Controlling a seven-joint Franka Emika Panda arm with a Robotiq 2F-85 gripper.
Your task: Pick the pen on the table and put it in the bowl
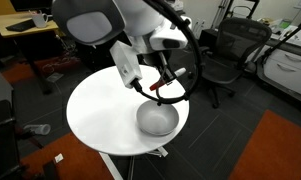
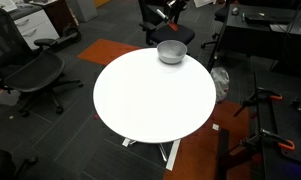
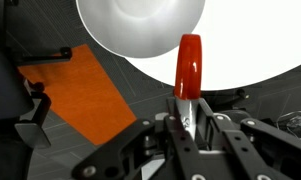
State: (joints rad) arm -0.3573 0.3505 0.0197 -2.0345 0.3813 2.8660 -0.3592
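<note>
My gripper (image 3: 187,112) is shut on the pen (image 3: 190,62), a short red marker whose paler end sits between the jaws. In the wrist view the pen points toward the grey bowl (image 3: 140,25), which fills the top of the frame, and the pen's tip lies near the bowl's rim. In an exterior view the gripper (image 1: 160,86) hangs well above the bowl (image 1: 157,119) with the red pen (image 1: 155,88) showing. The bowl (image 2: 171,52) stands near the edge of the round white table (image 2: 150,105). The gripper is easy to make out in that view.
Black office chairs (image 1: 225,55) (image 2: 35,75) stand around the table. An orange carpet patch (image 3: 80,95) lies on the dark floor beside the table (image 1: 100,110). Wooden desks (image 1: 25,25) are at the back.
</note>
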